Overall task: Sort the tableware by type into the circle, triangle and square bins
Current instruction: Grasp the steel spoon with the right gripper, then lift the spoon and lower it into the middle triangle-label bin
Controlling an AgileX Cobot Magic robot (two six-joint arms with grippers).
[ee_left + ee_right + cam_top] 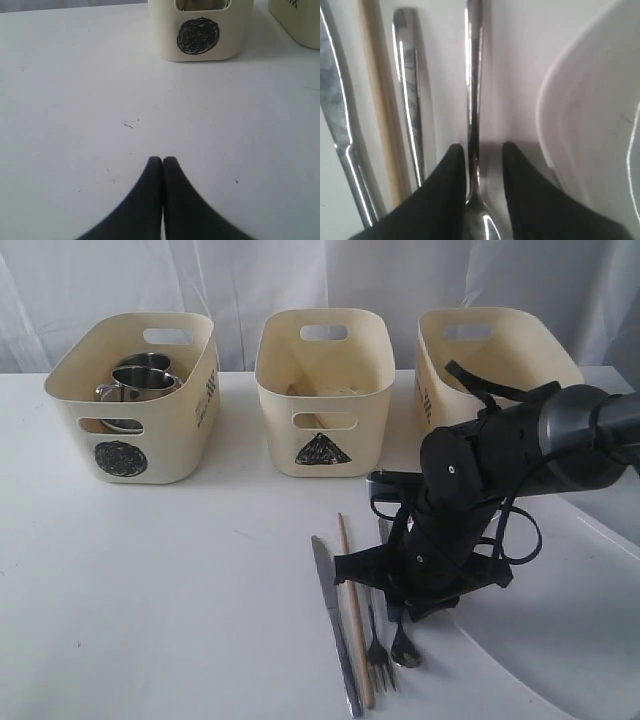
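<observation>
White tabletop (pixel 150 580) fills my left wrist view. My left gripper (pixel 162 160) is pinched shut there, with the circle bin (pixel 200 45) ahead of it. Only the exterior view shows the steel mugs (pixel 140 380) inside. My right wrist view shows what the arm hides outside. Knife (pixel 335 90), chopstick (pixel 377 100) and fork (pixel 407 75) lie beyond one finger. The right gripper (pixel 482 146), narrowly parted, straddles the spoon (pixel 473 75), with the white plate (pixel 590 115) beside the other finger.

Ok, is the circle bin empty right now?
No, a steel mug sits inside the circle bin, its rim and handle showing in the exterior view.
</observation>
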